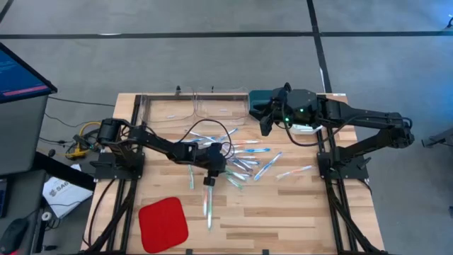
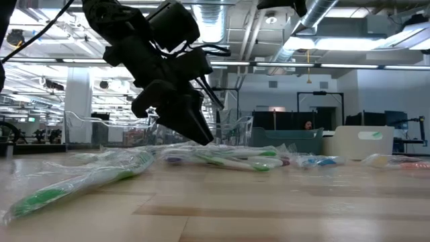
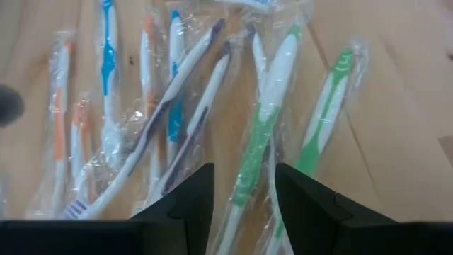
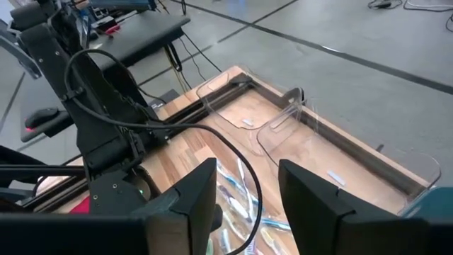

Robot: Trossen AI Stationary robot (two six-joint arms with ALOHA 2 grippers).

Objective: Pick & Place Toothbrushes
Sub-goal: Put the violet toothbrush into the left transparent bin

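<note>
Several wrapped toothbrushes [image 1: 244,159] lie flat in a loose pile at the middle of the wooden table. My left gripper [image 1: 210,177] hangs open just above the pile's near-left part, slanting down. In the left wrist view its fingers [image 3: 187,205] stand on either side of a green-and-white toothbrush [image 3: 265,142], and I see no touch. The low view shows the fingertips [image 2: 201,138] a little above the pile [image 2: 235,160]. My right gripper [image 1: 265,120] waits open, high over the table's far side, with nothing between its fingers [image 4: 198,191].
Two clear bins [image 1: 170,110] [image 1: 219,106] and a teal bin [image 1: 258,99] stand along the far edge. A flat red pad [image 1: 163,221] lies near the front left. Two toothbrushes lie side by side toward the near edge [image 1: 209,205], and one lies apart to the right [image 1: 294,172].
</note>
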